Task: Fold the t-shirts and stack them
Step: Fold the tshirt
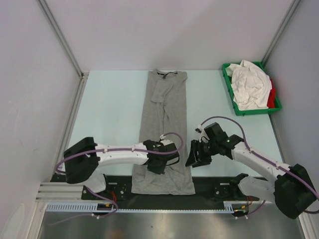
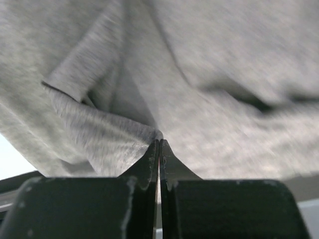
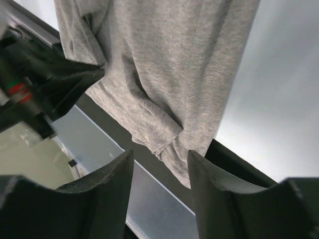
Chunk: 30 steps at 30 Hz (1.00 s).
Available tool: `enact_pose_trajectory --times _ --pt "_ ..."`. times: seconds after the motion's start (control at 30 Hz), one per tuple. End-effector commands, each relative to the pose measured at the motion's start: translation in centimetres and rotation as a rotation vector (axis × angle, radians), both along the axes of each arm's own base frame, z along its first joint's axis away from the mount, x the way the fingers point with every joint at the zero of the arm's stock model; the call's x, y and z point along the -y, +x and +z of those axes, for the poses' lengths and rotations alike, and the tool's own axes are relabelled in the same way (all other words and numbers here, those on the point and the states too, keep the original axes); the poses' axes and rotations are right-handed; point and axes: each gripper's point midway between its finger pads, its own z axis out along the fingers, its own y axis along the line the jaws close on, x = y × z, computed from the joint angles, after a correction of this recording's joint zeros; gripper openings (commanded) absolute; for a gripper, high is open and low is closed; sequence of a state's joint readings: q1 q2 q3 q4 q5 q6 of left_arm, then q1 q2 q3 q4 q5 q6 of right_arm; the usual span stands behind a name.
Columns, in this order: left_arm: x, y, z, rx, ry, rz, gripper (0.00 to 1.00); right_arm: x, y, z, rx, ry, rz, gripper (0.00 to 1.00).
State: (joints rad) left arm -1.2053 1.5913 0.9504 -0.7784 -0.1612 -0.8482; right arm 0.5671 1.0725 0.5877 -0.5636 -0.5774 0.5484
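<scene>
Grey t-shirt (image 1: pixel 164 124): laid as a strip, long axis near-to-far on table (image 1: pixel 109 109), collar at far edge.
Neck label (image 1: pixel 165 74): dark, unreadable.
Left gripper (image 2: pixel 159 145): clamped on grey t-shirt fold.
Right gripper (image 3: pixel 160 162): fingers apart.

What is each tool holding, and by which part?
Left tool pinches a raised fold in the lower half of the grey t-shirt. Right tool is open, holding nothing.

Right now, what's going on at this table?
The grey t-shirt lies as a long strip, collar at the far end. The left gripper is shut on its fabric near the hem; the right gripper hangs open beside that end, holding nothing. White t-shirts and a red t-shirt lie in the green tray.
</scene>
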Motion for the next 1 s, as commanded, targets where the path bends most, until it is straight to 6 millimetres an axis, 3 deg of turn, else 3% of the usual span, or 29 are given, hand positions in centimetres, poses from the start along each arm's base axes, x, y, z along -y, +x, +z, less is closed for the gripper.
enact_pose_trajectory --times 0.0,0.23,0.53,0.97 --pt "2.0 -1.7 2.5 -0.013 -0.117 -0.046 0.0 -1.2 -0.5 -0.5 0.007 0.038 0.083 0.52" --pt "3.1 -4.7 2.7 -0.06 -0.217 -0.09 0.0 -2.7 -1.7 -1.6 -0.024 0.077 0.159 0.42" --pt "3.5 -6.6 1.6 -0.102 -0.236 -0.126 0.0 -3.6 -2.7 -2.2 -0.024 0.078 0.212 0.43" --pt "3.0 -8.5 1.9 -0.14 -0.293 -0.152 0.0 -3.7 -3.6 -4.7 -0.047 0.026 0.241 0.45"
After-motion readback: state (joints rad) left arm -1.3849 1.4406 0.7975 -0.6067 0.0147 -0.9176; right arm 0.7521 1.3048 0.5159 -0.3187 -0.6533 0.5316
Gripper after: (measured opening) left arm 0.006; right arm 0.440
